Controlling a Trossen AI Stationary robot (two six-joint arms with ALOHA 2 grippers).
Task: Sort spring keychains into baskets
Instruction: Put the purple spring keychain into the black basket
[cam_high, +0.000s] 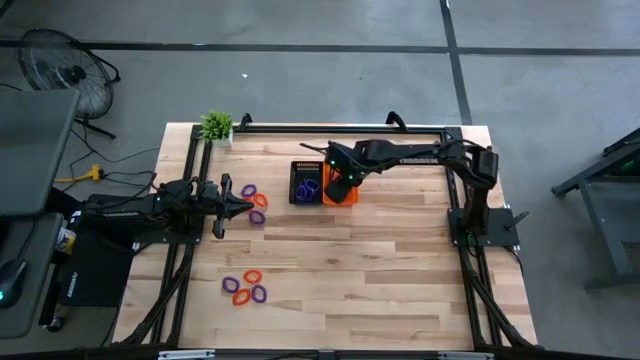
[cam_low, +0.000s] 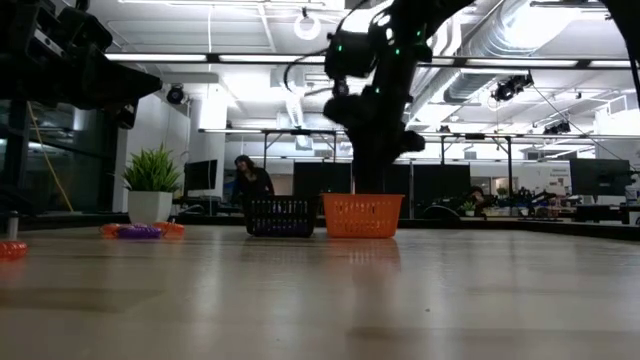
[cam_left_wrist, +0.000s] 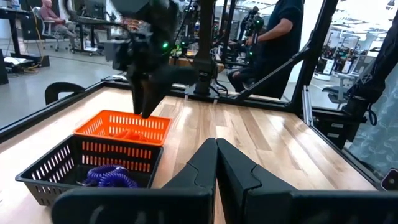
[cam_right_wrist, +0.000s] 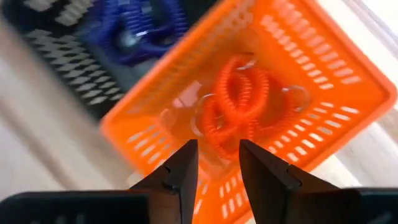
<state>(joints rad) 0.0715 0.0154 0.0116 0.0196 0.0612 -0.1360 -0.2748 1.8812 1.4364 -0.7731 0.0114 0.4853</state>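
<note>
Right tool above orange basket, fingers narrowly parted, empty. Left tool closed near desk's left edge. Loose spring keychains nearby: light, springy, snag-prone; pinch across coil.

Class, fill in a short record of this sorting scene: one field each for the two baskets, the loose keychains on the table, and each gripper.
black basket: holds purple keychains
orange basket: beside the black one, touching; holds orange keychains
loose keychains: mixed purple and orange, one group near the left gripper, another nearer the table's front edge
right gripper: over the orange basket, fingers open, empty
left gripper: near the first loose group, fingers shut, empty
</note>
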